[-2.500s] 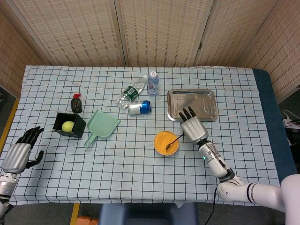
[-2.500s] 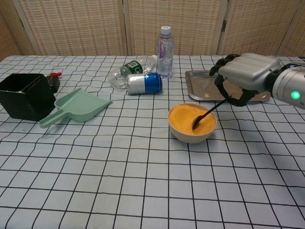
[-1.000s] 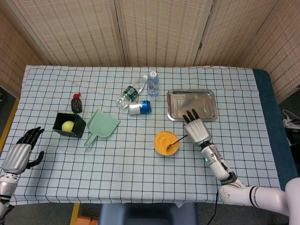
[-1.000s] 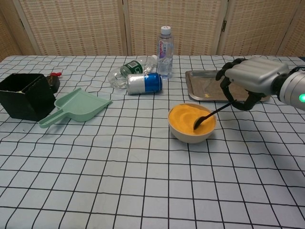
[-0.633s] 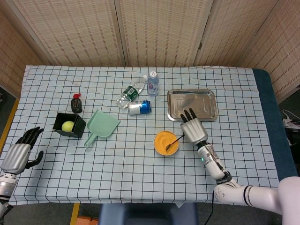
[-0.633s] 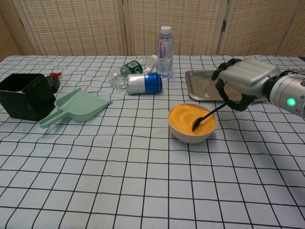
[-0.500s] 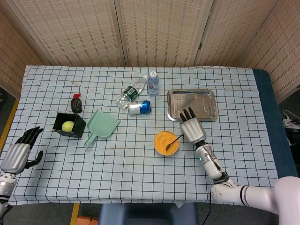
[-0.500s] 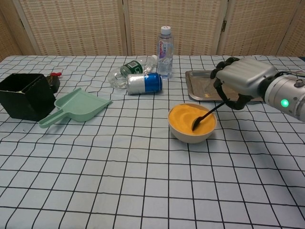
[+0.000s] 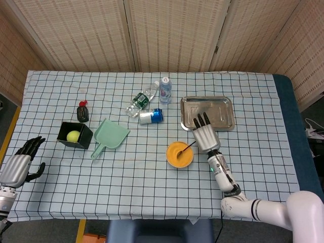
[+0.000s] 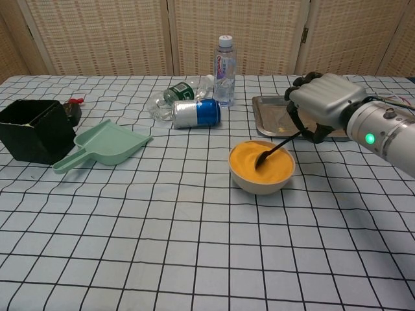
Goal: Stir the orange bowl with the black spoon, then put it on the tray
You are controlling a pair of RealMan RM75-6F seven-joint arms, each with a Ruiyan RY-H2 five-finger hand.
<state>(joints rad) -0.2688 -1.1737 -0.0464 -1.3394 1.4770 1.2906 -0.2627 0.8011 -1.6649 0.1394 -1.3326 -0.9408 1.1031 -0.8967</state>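
The orange bowl [image 9: 179, 154] [image 10: 261, 168] sits on the checked cloth in front of the steel tray [image 9: 223, 115] [image 10: 269, 107]. My right hand [image 9: 204, 135] [image 10: 321, 103] hovers just right of the bowl, over the tray's near edge, and grips the handle of the black spoon [image 9: 186, 148] [image 10: 272, 150]. The spoon slants down to the left with its tip in the bowl's orange contents. My left hand [image 9: 19, 165] hovers over the table's left edge, fingers apart, holding nothing; only the head view shows it.
A blue can [image 10: 194, 113] lies on its side beside a toppled bottle [image 10: 174, 93] and an upright bottle [image 10: 224, 62]. A green dustpan [image 10: 104, 144], a black box [image 10: 31, 129] holding a yellow-green ball [image 9: 73, 135] and a small dark bottle [image 9: 83, 112] stand to the left.
My right hand has shifted left and slightly towards the tray, swinging the spoon's tip leftwards through the bowl. The left hand has stayed put.
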